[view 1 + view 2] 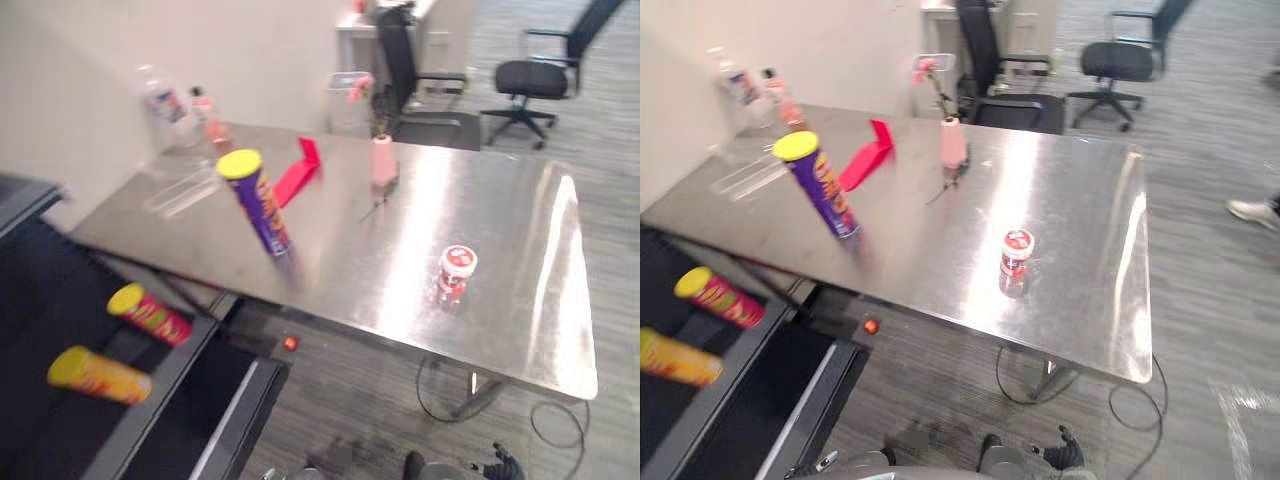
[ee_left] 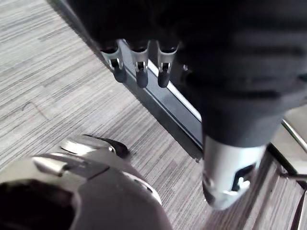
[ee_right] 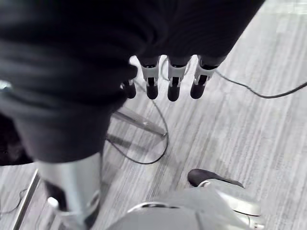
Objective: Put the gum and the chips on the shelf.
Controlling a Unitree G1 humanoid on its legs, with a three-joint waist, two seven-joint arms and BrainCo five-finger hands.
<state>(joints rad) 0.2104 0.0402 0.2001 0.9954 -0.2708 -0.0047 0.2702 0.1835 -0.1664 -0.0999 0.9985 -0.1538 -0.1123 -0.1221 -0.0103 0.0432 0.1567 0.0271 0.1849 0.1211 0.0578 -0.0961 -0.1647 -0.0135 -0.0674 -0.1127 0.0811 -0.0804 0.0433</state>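
Both hands hang free; gum and chips on the table.

The left hand [image 2: 141, 72] hangs over the grey floor [image 2: 53, 76] beside the shelf's edge, fingers relaxed and holding nothing; the right hand [image 3: 173, 85] also hangs over the floor, fingers loose and empty. The purple chips can [image 1: 258, 205] with its yellow lid stands on end near the left front of the steel table [image 1: 500, 220]. The gum [image 1: 455, 272], a small jar with a red-and-white lid, stands well apart from it toward the front right. Behind them are a pink vase [image 1: 384, 160], a red folder [image 1: 298, 175] and two bottles [image 1: 165, 100]. On the black shelf [image 1: 50, 300], low at the left, a red can [image 1: 150, 314] and a yellow can [image 1: 98, 375] stand upright.
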